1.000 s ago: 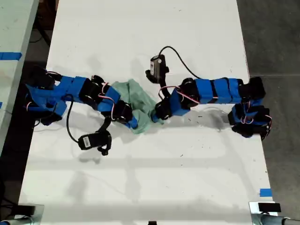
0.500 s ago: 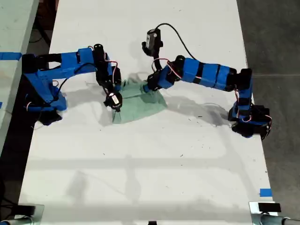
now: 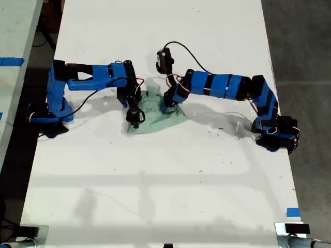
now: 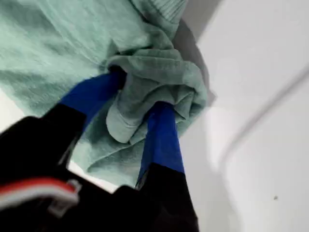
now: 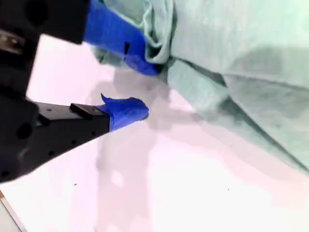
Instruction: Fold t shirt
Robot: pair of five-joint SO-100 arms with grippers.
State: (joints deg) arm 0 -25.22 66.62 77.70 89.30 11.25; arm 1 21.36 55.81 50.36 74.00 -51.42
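A: Where does the shirt (image 3: 161, 118) lie?

B: On the white counter (image 3: 155, 196), slightly toward the exterior view's left of its middle, crumpled and wrinkled, between the tips of the two blue arms. One arm (image 3: 88, 77) reaches in from the exterior view's left, the other arm (image 3: 222, 85) from the exterior view's right. Both tips meet the cloth.

A: State of my first end effector (image 4: 137, 94)?

B: Partly open and opening, around a fold of the shirt. A thick bunch of pale green fabric lies between its two blue fingers (image 4: 161, 130), with folds spilling over both sides.

A: And my second end effector (image 5: 148, 89)?

B: Its jaws stand apart. One blue finger touches the shirt's rolled edge; the other finger (image 5: 126, 110) is clear of the cloth, over bare counter. Nothing sits between them.

A: Which arm in the exterior view carries which end effector?

B: Cannot be told from these views.
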